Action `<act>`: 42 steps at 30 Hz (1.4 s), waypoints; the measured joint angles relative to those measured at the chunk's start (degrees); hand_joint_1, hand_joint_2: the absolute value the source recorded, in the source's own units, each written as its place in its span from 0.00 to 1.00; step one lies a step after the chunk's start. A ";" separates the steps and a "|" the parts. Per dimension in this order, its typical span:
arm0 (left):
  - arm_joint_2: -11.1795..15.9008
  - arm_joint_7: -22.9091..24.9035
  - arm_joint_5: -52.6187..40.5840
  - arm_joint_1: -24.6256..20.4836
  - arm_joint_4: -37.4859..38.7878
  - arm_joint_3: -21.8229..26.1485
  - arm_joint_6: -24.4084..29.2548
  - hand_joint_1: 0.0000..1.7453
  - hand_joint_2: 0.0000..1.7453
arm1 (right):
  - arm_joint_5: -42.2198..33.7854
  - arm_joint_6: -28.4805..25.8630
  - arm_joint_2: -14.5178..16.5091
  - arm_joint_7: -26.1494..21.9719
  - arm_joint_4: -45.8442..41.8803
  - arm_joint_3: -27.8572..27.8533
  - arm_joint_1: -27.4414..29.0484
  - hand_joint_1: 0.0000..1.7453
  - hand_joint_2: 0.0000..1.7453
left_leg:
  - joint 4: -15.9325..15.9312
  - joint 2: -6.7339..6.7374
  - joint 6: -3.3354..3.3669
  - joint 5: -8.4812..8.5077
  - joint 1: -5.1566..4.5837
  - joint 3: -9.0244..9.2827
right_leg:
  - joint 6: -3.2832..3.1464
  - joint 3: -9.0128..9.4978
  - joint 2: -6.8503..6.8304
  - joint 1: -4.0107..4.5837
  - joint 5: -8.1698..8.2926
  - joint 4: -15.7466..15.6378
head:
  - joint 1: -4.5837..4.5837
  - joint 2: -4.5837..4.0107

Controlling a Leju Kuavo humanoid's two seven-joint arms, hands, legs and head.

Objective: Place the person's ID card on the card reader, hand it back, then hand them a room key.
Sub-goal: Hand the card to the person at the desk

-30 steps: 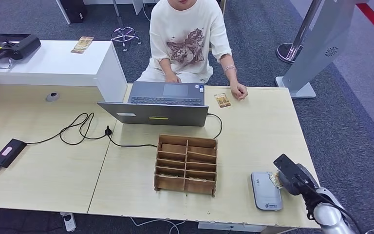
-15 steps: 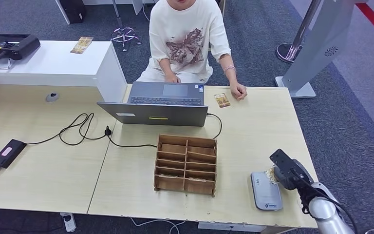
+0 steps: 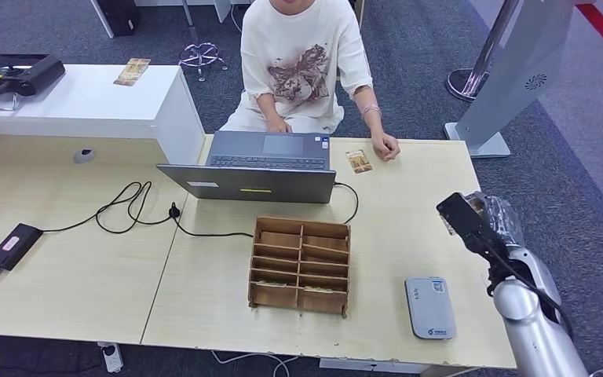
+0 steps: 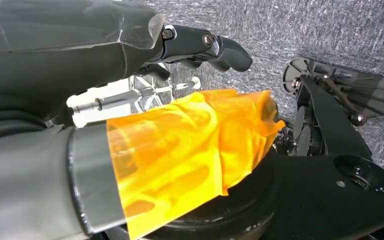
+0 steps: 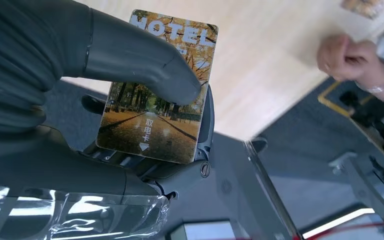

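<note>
**Hotel card held in the raised right hand above the desk's right edge**

The right hand (image 3: 493,220) is seen raised over the right edge of the wooden desk (image 3: 408,228), well apart from the grey card reader (image 3: 429,306), which lies flat near the desk's front edge. In the right wrist view, a card printed with an autumn avenue and the word "HOTEL" (image 5: 157,87) is shown pinched between the thick grey thumb (image 5: 140,62) and the darker fingers behind it; the card is thus gripped, its printed face turned toward the wrist camera. A second card (image 3: 358,161) is seen lying flat on the far side of the desk, just beside the person's hand (image 3: 385,146) and to the right of the open laptop (image 3: 259,165). The person (image 3: 298,63), in a pale printed shirt, is seated behind the laptop. A wooden compartment box (image 3: 301,265) stands at mid-desk, between the laptop and the reader. The left hand (image 4: 200,47) is shown in the left wrist view above grey carpet, with nothing held; its dark fingers are extended and only slightly bent. An orange film (image 4: 190,145) covers part of that hand's thumb.
</note>
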 joint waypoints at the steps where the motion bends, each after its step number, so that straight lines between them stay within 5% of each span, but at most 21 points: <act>1: -0.01 0.00 -0.12 -0.02 0.00 0.00 0.03 0.00 0.00 | 1.62 -0.09 0.16 0.37 -0.45 0.19 -0.83 1.00 1.00 | 0.00 0.00 0.00 0.00 0.00 -0.01 | 0.00 -0.01 0.00 0.00 0.00 0.00 | -0.01 0.01; 10: 0.24 -0.29 -1.50 -0.11 -0.17 -0.03 -0.12 0.00 0.00 | 13.02 -0.34 0.75 2.08 0.20 3.62 -8.54 1.00 1.00 | 0.00 -0.01 -0.04 0.04 0.00 -0.12 | 0.00 -0.10 0.00 0.00 0.01 0.03 | -0.01 0.00; 22: 1.43 -1.09 -3.31 -0.28 -0.31 -0.93 -1.05 0.00 0.00 | 25.39 -0.03 1.36 4.47 16.29 7.46 -25.69 1.00 1.00 | 0.01 -0.05 0.00 0.14 0.00 -0.17 | 0.01 -0.15 -0.03 0.00 0.06 0.04 | 0.00 0.00; 42: 2.08 -1.53 -4.28 -0.59 -0.31 -2.43 -0.99 0.00 0.00 | 32.96 -0.50 8.56 7.73 35.75 8.38 -38.35 1.00 1.00 | 0.01 -0.04 -0.02 0.16 0.01 -0.19 | 0.00 -0.21 -0.02 0.01 0.06 0.06 | -0.02 0.01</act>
